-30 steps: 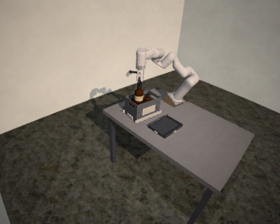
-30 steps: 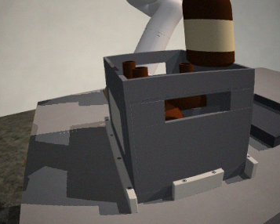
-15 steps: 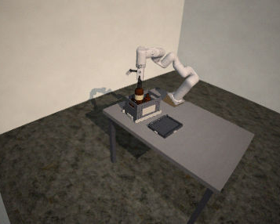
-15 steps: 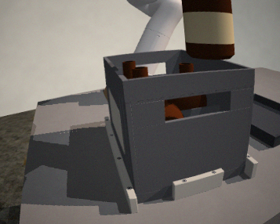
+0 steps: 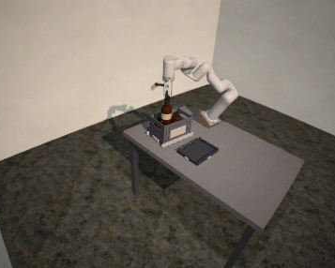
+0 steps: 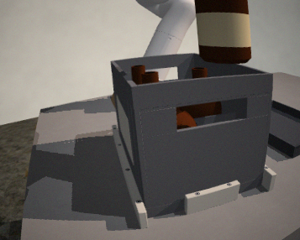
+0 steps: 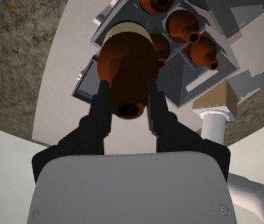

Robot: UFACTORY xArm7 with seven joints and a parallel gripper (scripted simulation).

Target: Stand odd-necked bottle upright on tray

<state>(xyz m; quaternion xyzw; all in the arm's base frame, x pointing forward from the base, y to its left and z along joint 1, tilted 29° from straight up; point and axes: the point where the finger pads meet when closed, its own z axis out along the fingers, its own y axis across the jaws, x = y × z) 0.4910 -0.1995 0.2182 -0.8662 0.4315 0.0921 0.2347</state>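
My gripper (image 5: 167, 95) (image 7: 128, 90) is shut on the neck of a brown bottle (image 5: 166, 115) (image 6: 223, 29) (image 7: 127, 52) with a cream label. The bottle hangs upright over the crate (image 5: 170, 135) (image 6: 200, 155), its base at about rim height or a little above in the exterior view. The other four brown bottles stand in the crate; in the wrist view one (image 7: 183, 25) is in the middle, one (image 7: 202, 51) nearer the arm's base, one (image 7: 159, 46) beside the held bottle and one (image 7: 155, 4) at the top edge. The dark tray (image 5: 198, 151) (image 6: 293, 126) lies flat beside the crate, with nothing on it.
Pale cleats (image 5: 177, 141) (image 6: 213, 197) edge the crate's foot on the table (image 5: 251, 173). The arm's base stands on a brown block (image 5: 205, 120) (image 7: 215, 99) behind the crate. The crate's rim is close under the held bottle.
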